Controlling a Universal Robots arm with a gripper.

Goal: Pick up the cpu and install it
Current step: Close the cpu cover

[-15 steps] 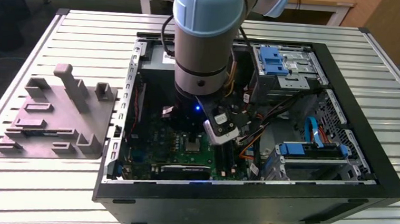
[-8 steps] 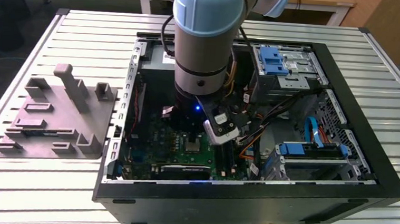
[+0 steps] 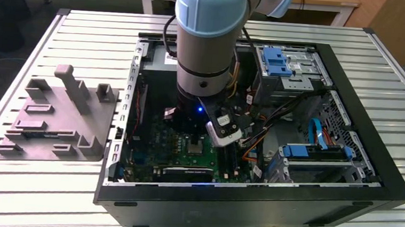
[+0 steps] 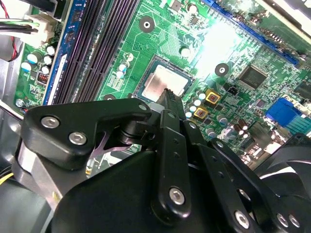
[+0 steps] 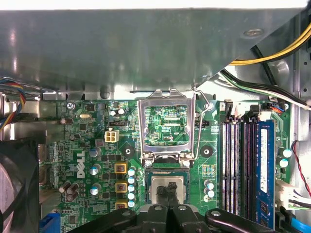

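Observation:
The cpu (image 5: 163, 183) lies flat in its socket on the green motherboard (image 5: 87, 145), its pale silver top showing in both wrist views (image 4: 158, 87). In the exterior view the cpu (image 3: 196, 145) is a small pale square inside the open computer case (image 3: 370, 157). My gripper (image 5: 168, 187) hangs just over the chip's middle with its two black fingers pressed together and nothing between them. Whether the tips touch the chip I cannot tell. The socket's metal frame (image 5: 167, 127) stands flipped open beside the chip, its lever (image 5: 204, 104) raised.
A grey moulded tray (image 3: 52, 119) rests on the slatted table at the exterior view's left. Memory slots (image 5: 243, 160), bundled cables (image 5: 272, 53) and a black fan (image 5: 17, 179) surround the socket. Blue drive brackets (image 3: 276, 60) sit in the case's right part.

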